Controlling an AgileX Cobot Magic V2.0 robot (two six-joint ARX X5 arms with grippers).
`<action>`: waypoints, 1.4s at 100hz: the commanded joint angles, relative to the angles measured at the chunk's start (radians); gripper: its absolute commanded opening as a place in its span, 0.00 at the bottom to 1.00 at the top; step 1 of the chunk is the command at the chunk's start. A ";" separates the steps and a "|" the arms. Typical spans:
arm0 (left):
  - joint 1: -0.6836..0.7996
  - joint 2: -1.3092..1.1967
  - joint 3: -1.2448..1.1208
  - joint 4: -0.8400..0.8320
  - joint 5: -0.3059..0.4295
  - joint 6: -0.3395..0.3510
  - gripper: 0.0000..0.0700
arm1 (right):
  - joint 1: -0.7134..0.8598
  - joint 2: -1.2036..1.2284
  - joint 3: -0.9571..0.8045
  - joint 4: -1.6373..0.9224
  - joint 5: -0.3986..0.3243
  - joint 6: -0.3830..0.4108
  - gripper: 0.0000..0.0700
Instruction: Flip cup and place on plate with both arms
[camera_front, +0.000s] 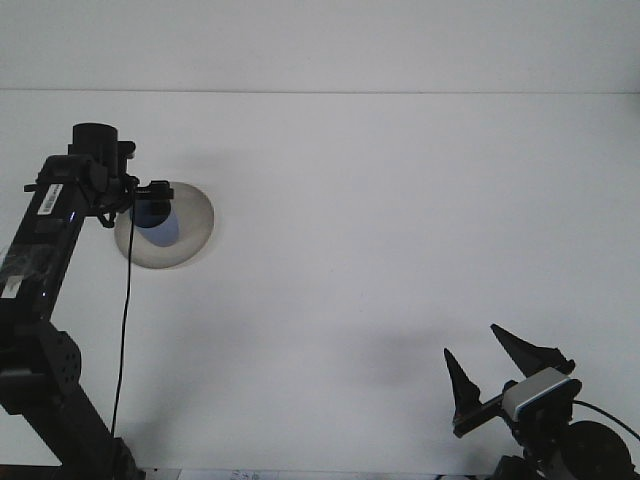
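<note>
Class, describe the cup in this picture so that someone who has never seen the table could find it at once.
Start at the white table and look to its left side, where the tall black left arm reaches in. Beneath the left gripper lies a round grey plate, the only dish on the table. The cup is the small blue thing on that plate, the one spot of colour there.

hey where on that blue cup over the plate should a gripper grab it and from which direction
Probably by its side wall near the rim, coming in from the left, where the left gripper already sits against the blue cup over the plate. The arm hides much of the cup, so its exact pose is unclear. The right gripper is far off at the table's near right.
</note>
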 joint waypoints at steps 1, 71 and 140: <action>0.002 -0.044 0.040 0.005 0.018 -0.025 0.79 | 0.009 0.004 0.006 0.007 0.003 0.006 0.78; -0.133 -1.093 -0.597 0.264 0.103 -0.121 0.78 | 0.009 0.004 0.006 0.002 0.138 0.006 0.78; -0.255 -1.583 -1.120 0.350 0.209 -0.299 0.02 | 0.009 0.004 0.006 -0.003 0.134 0.006 0.01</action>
